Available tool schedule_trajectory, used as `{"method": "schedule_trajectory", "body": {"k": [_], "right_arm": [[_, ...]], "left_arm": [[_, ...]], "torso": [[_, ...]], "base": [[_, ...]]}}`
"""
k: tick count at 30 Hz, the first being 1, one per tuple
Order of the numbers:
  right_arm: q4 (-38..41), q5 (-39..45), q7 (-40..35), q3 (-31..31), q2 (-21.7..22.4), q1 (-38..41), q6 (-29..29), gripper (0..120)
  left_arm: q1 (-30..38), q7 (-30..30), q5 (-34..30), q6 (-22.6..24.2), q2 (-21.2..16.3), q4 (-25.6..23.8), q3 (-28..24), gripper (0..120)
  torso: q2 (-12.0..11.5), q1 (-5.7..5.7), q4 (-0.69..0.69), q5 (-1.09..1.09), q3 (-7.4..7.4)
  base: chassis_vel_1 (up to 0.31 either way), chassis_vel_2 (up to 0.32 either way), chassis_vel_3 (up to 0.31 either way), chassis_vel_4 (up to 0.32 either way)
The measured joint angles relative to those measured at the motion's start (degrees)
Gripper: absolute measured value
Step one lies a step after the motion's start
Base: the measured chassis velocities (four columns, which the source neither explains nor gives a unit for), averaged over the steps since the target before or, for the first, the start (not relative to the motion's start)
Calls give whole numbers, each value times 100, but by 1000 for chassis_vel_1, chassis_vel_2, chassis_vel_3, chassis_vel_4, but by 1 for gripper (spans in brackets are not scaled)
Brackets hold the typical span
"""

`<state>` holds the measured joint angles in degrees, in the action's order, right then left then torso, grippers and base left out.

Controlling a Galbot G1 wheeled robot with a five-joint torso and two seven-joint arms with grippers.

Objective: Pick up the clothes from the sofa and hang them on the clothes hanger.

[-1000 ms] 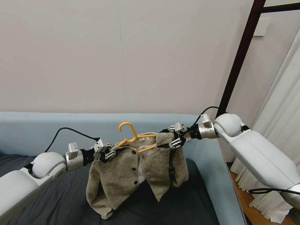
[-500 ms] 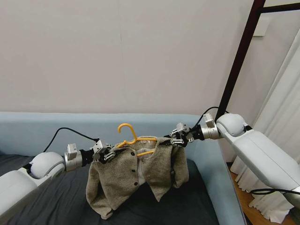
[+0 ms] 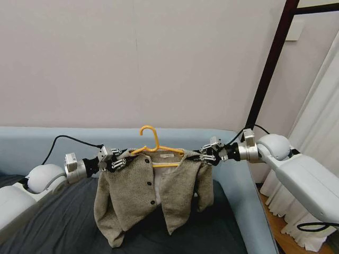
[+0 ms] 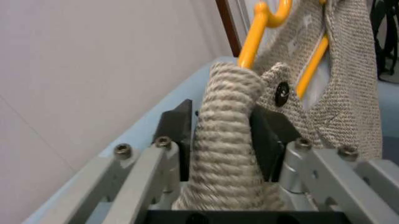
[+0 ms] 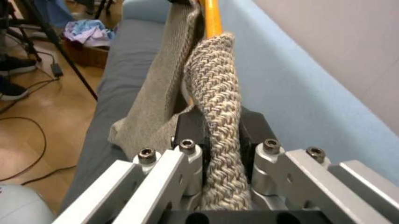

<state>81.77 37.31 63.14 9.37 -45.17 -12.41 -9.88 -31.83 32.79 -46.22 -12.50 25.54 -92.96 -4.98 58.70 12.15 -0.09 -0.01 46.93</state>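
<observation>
A small cardigan of coarse oatmeal-and-brown knit hangs in the air above the sofa, stretched between the two arms on a yellow plastic hanger. The hanger's curved hook stands up above the neckline, and its bar runs roughly level across the open collar. The front is partly unbuttoned, showing a pale lining. Dark round buttons run down one edge, and both sleeves droop limply below the shoulders.

The left end effector is opening around the cardigan's shoulder on the robot's left. In the left wrist view its black pads are parting on either side of a thick rolled ridge of the knit, with the yellow hanger rising just beyond and a dark button beside it.

The right end effector grips the opposite shoulder. The right wrist view shows its black pads pinching a rope-like fold of the weave, the hanger's arm lying against the fabric farther along.

The sofa has smooth pale blue upholstery with a rounded back and arm, and a dark grey seat cushion of finer cloth under the garment. A dark wooden frame slants up past the right arm, near a pleated white curtain. The wall behind is plain and pale.
</observation>
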Motion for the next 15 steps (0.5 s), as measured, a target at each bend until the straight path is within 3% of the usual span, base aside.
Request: {"method": "schedule_trajectory", "body": {"k": [11,15], "right_arm": [[303,684,-480,-200,111,-277,43,10],[496,1318,-1187,-248,179,-389,25,9]], "left_arm": [[-490,-43,-404,-273,-276,-308,574,75],[-841,-382,-554,-372,-358,-546,965,90]], "torso": [[0,0,0,0,0],[0,0,1,1,0]], "base": [[0,0,0,0],[0,0,0,0]]}}
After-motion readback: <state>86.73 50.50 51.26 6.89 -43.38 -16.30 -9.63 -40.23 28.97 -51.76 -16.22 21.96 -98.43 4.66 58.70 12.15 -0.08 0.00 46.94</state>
